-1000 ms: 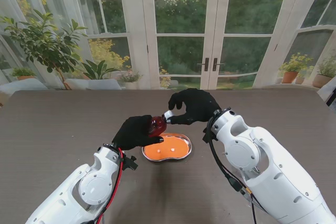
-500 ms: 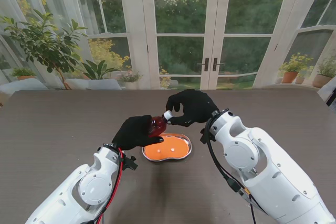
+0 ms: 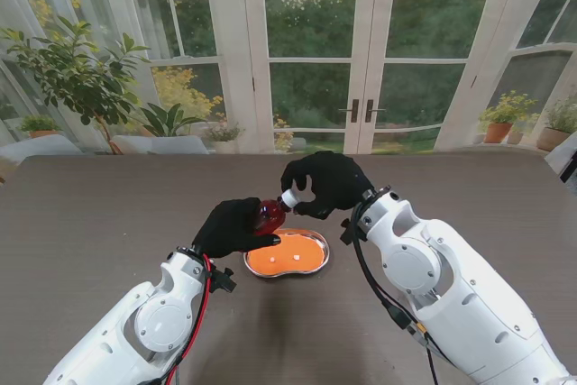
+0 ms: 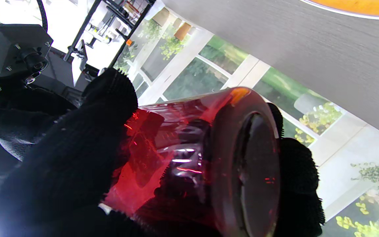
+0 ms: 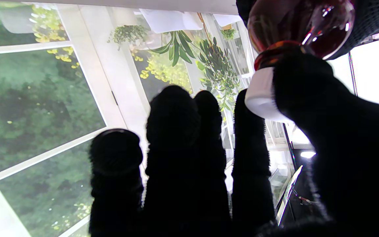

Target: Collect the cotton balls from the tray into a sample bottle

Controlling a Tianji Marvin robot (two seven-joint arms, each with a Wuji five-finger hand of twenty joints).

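Stand view: black-gloved left hand (image 3: 233, 227) wrapped round a dark red translucent glass sample bottle (image 3: 269, 215), held off the desk (image 3: 108, 214), tipped w/ neck toward the right. Black-gloved right hand (image 3: 326, 184) has fingers pinched on the bottle's small white round cap (image 3: 288, 197) at the neck end. Bottle hangs over the far-left edge of a shiny kidney-shaped metal tray w/ orange floor (image 3: 287, 253), which sits on the desk just nearer to me. Two small white cotton balls (image 3: 294, 260) lie in the tray, near its middle.

Left wrist view: left hand (image 4: 61, 164) clamped on the red bottle (image 4: 189, 158); round base faces the cam, thumb on one side, fingers on the other. Strip of tray rim (image 4: 350, 11) & grey desk beyond.

Right wrist view: right hand (image 5: 308, 138) thumb & first finger closed on the white cap (image 5: 262, 95); red bottle neck & shoulder (image 5: 294, 26) just past it. Other three fingers (image 5: 173, 131) extended, not touching cap.
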